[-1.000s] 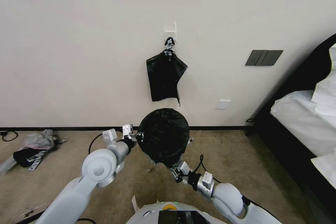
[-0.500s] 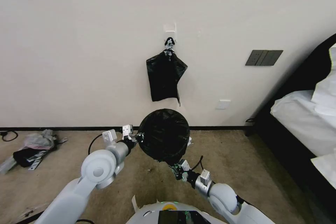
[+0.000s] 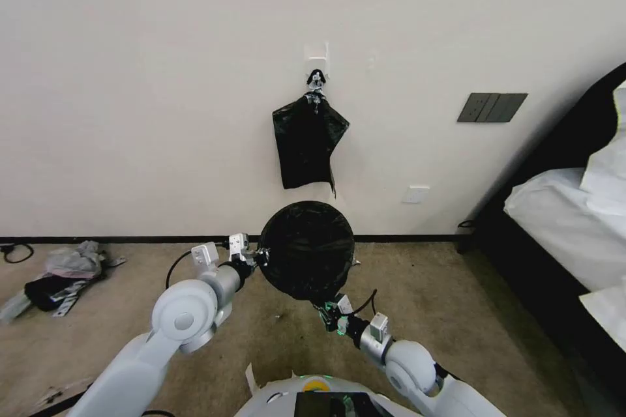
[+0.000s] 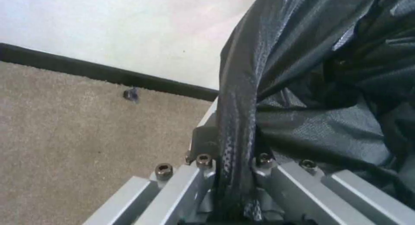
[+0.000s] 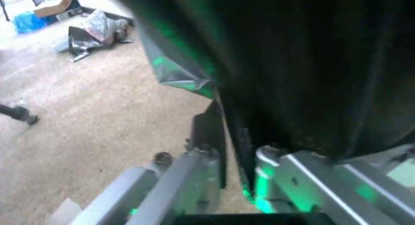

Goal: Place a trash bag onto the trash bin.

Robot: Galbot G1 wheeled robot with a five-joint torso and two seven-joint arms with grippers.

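We hold the trash bag (image 3: pixel 306 251) stretched open near the wall; left pincer (image 3: pixel 261 254) clamps its thin, slippery hem, right pincer is opening; light film, best gripped at the rim

Beyond your left end effector (image 3: pixel 263 254) a bundle of black bags (image 3: pixel 307 142) hangs on the wall (image 3: pixel 130 78); a clothes heap (image 3: pixel 62 273) lies leftward on the carpet (image 3: pixel 456 313); a bed (image 3: pixel 574 221) stands past your right end effector (image 3: pixel 328 314).

trash bin (image 3: pixel 353 263) nearly all hidden under trash bag (image 3: pixel 306 251), bed (image 3: pixel 574 221) cut off by edge
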